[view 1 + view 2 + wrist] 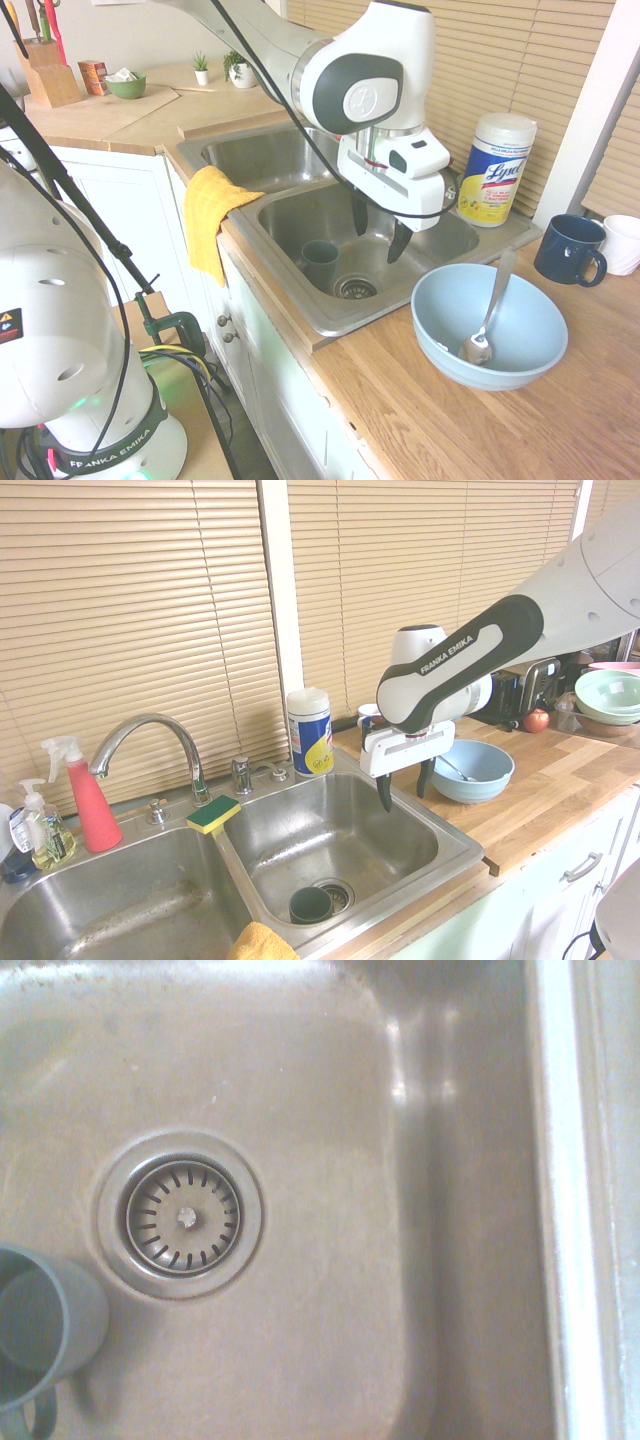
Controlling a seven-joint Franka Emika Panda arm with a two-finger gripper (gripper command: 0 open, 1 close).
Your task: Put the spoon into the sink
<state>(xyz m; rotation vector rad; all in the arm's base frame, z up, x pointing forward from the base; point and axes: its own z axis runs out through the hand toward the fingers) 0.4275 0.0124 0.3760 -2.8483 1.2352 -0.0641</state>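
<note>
Your pincer [378, 232] is hanging open and empty over the brushed stainless-steel double-basin sink [300, 215], away from its target.

The slim silver metal spoon [489, 312] is leaning inside the light blue round bowl [440, 335] on the wooden tabletop [480, 420]; grasping its sloped handle, you are risking a slip or tipping the bowl.

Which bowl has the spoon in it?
The light blue bowl on the wooden counter right of the sink; the spoon leans inside it. The small green bowl far back holds none.
</note>
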